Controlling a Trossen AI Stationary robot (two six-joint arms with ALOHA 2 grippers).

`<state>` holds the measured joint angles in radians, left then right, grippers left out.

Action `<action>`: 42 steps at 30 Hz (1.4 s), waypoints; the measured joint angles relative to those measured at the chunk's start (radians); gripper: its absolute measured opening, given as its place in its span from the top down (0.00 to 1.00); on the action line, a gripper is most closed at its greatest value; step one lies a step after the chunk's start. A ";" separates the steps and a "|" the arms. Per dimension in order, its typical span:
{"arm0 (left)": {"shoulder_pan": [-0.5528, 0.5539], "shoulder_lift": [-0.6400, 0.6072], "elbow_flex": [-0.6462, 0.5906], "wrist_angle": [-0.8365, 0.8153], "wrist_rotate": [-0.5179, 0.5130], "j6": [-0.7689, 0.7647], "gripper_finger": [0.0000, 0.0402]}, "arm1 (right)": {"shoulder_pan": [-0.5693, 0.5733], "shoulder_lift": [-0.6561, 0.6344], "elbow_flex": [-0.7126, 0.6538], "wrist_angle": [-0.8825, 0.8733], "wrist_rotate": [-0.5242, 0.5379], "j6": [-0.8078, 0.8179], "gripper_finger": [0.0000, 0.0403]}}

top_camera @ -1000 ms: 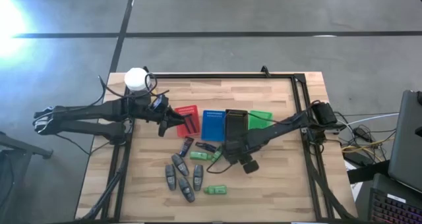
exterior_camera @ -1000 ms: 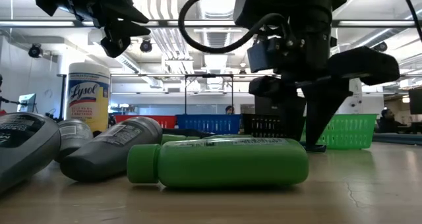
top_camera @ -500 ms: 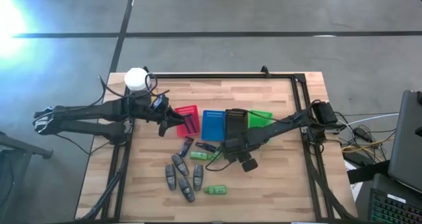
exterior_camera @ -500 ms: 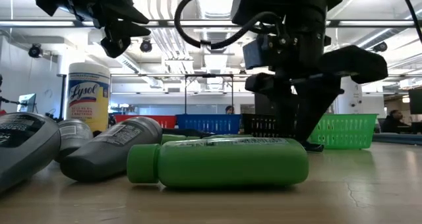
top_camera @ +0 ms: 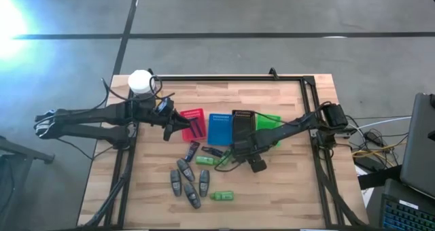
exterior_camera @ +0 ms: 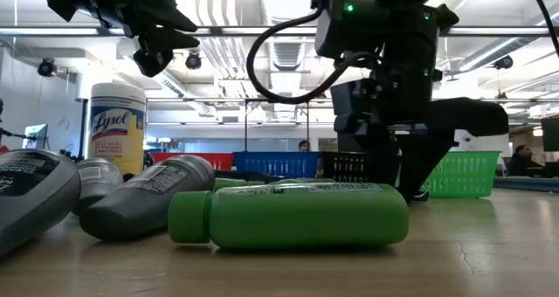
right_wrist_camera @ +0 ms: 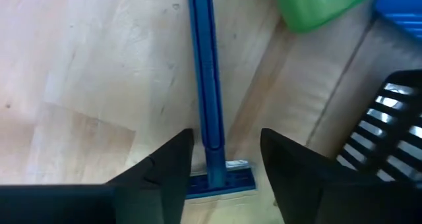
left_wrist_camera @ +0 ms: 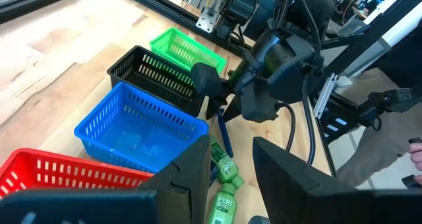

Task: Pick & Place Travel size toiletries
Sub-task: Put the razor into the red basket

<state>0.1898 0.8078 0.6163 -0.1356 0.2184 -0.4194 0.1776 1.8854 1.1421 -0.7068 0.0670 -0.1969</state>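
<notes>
Crowding the right gripper (right_wrist_camera: 221, 161) are the black basket (right_wrist_camera: 389, 135) and a green tube (right_wrist_camera: 316, 3). Its fingers are spread, released, astride a slim blue stick (right_wrist_camera: 206, 72) lying flat on the wooden table (right_wrist_camera: 86, 72), long axis running away between them. The left gripper (top_camera: 173, 126) hovers unclenched beside the red basket (top_camera: 194, 122).

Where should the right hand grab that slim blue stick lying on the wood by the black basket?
Grip the blue stick on its narrow straight shaft, just above the wider head. It lies flat on the table, so come from above. The right hand is already open with a finger either side of it; the black basket and a green tube leave little room elsewhere.
</notes>
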 joint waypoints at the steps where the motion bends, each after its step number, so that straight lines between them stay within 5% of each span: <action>1: 0.000 0.000 0.000 0.000 0.000 0.000 0.70 | 0.001 0.000 0.001 -0.002 -0.006 -0.008 0.61; 11: 0.000 0.000 0.000 0.000 -0.009 0.002 0.70 | 0.001 0.004 0.015 -0.017 -0.051 -0.016 0.94; 23: -0.005 0.000 0.000 0.008 -0.019 0.203 0.70 | -0.023 -0.121 0.180 -0.120 -0.227 0.265 0.93; 28: -0.008 0.006 0.000 0.040 -0.027 0.259 0.62 | -0.112 -0.185 0.265 -0.105 -0.226 0.407 0.94; 36: -0.008 0.050 0.000 0.380 -0.158 0.103 0.39 | -0.215 -0.171 0.364 0.148 -0.063 0.594 0.94; 42: -0.002 0.053 0.001 0.546 -0.165 0.014 0.37 | -0.214 -0.175 0.376 0.291 0.112 0.657 0.94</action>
<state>0.1879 0.8607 0.6174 0.4103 0.0536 -0.4055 -0.0364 1.7103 1.5185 -0.4155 0.1795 0.4597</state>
